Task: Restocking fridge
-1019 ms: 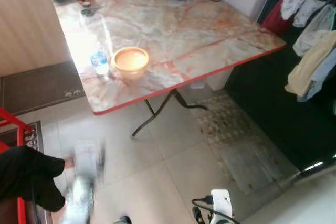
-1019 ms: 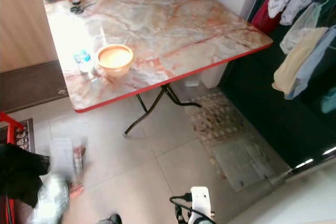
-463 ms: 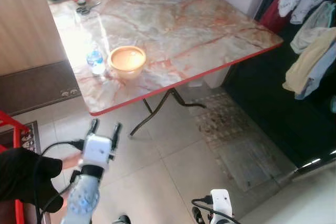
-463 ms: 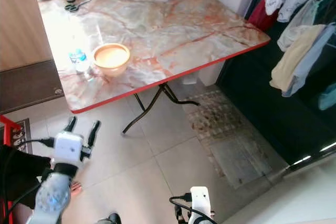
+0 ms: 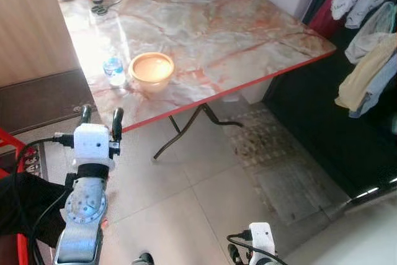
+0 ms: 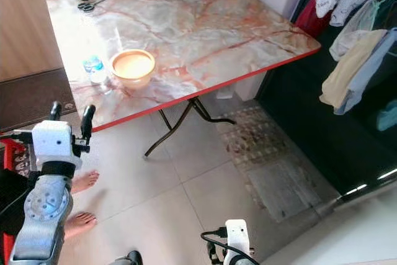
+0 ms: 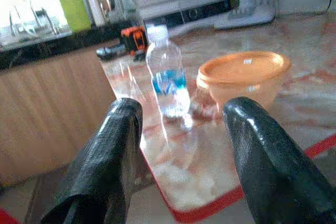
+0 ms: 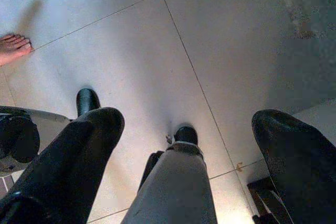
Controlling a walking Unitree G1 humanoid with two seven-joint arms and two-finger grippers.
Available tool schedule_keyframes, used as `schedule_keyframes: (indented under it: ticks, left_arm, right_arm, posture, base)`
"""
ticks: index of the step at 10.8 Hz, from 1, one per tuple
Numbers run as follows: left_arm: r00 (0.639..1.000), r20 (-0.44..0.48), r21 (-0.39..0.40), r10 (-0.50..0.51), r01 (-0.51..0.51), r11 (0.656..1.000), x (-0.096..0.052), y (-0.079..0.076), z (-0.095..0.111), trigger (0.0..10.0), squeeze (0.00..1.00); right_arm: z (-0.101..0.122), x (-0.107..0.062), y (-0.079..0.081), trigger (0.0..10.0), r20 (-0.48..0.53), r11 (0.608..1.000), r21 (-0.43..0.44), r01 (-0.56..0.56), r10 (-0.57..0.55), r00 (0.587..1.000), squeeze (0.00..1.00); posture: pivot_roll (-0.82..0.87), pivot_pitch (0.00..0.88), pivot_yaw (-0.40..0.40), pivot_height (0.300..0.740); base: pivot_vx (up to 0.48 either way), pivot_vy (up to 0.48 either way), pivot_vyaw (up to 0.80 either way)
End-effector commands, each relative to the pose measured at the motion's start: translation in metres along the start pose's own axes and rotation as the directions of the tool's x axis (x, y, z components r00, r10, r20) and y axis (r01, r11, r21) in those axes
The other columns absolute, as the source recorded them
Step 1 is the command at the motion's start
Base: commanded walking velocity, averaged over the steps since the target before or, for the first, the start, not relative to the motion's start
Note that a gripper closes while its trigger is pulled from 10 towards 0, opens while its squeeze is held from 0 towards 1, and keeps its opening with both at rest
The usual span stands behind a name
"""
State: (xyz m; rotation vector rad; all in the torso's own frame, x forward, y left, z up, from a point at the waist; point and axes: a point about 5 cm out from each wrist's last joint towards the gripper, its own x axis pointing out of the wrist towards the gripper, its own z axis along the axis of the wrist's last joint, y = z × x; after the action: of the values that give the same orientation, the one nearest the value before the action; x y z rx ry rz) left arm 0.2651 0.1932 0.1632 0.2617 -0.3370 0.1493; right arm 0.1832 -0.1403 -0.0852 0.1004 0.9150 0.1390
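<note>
Left eye view showed the left pincer raised with fingers spread and empty, just short of the tabletop's near left edge, aimed at the water bottle standing beside the orange bowl. Nothing seemed collected yet, so restocking looked barely begun. The right pincer hung released over the floor.

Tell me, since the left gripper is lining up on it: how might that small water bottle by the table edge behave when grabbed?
The water bottle is tall and narrow, so a nudge from the open left gripper could tip it, likely against the orange bowl beside it. It is clear thin plastic, probably smooth and yielding under a squeeze. It looks filled, so fairly heavy for its size.
</note>
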Motion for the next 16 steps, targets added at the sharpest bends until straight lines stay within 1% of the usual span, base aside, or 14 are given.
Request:
schedule_keyframes:
  ticks: [1,3,4,6,7,9,11,13,16]
  left_arm:
    - [1.0,-0.006,-0.008,0.018,-0.018,1.0,0.0011,0.0035,0.0043,10.0,0.0]
    - [1.0,-0.015,-0.03,0.006,-0.006,1.0,0.0014,0.0003,0.0052,10.0,0.0]
    - [1.0,-0.02,-0.046,-0.005,0.004,0.999,0.0032,-0.002,0.0078,10.0,0.0]
    - [1.0,-0.015,-0.056,-0.011,0.01,0.998,0.0054,-0.0024,0.0102,10.0,0.0]
    - [1.0,-0.021,-0.045,-0.005,0.004,0.999,0.0057,-0.0009,0.009,10.0,0.0]
    - [1.0,-0.025,-0.049,0.0,-0.001,0.999,0.0076,0.0003,0.0093,10.0,0.0]
    - [1.0,-0.021,-0.055,-0.005,0.004,0.999,0.0086,-0.0005,0.0106,10.0,0.0]
    - [1.0,-0.019,-0.057,-0.005,0.004,0.998,0.01,-0.0011,0.0113,10.0,0.0]
    - [1.0,-0.023,-0.059,-0.011,0.01,0.998,0.0093,-0.0021,0.0108,10.0,0.0]
  right_arm:
    - [-0.0047,-0.0012,-0.0022,10.0,-0.018,1.0,0.001,0.004,-0.004,1.0,0.0]
    - [-0.0056,-0.0013,-0.0014,10.0,-0.024,1.0,-0.02,0.001,-0.001,1.0,0.0]
    - [-0.0049,-0.0014,-0.0014,10.0,-0.013,0.999,-0.034,0.004,-0.004,1.0,0.0]
    - [-0.0063,-0.0016,-0.001,10.0,-0.017,1.0,-0.026,0.002,-0.002,1.0,0.0]
    - [-0.0073,-0.0017,-0.0005,10.0,-0.022,1.0,-0.017,-0.006,0.006,1.0,0.0]
    - [-0.0083,-0.0021,-0.0011,10.0,-0.025,1.0,-0.018,-0.007,0.006,1.0,0.0]
    - [-0.0083,-0.0021,-0.0013,10.0,-0.027,1.0,-0.022,-0.009,0.009,1.0,0.0]
    - [-0.0068,-0.0018,-0.0016,10.0,-0.026,1.0,-0.028,-0.013,0.012,1.0,0.0]
    - [-0.0064,-0.0016,-0.0016,10.0,-0.025,1.0,-0.01,-0.009,0.009,1.0,0.0]
  posture:
    - [-0.07,0.181,-0.092,0.74]
    - [-0.07,0.175,-0.088,0.74]
    - [-0.07,0.174,-0.086,0.74]
    - [-0.07,0.165,-0.082,0.74]
    - [-0.07,0.157,-0.081,0.74]
    - [-0.06,0.13,-0.079,0.74]
    - [-0.06,0.125,-0.079,0.74]
    - [-0.06,0.138,-0.085,0.74]
    - [-0.06,0.153,-0.086,0.74]
  base:
    - [0.0,0.0,0.0]
    - [0.0,0.0,0.0]
    - [0.0,0.0,0.8]
    - [0.0,0.0,0.8]
    - [0.0,0.0,0.0]
    - [0.276,0.0,0.0]
    - [0.283,0.0,0.0]
    - [0.283,0.0,0.0]
    - [0.281,0.0,0.0]
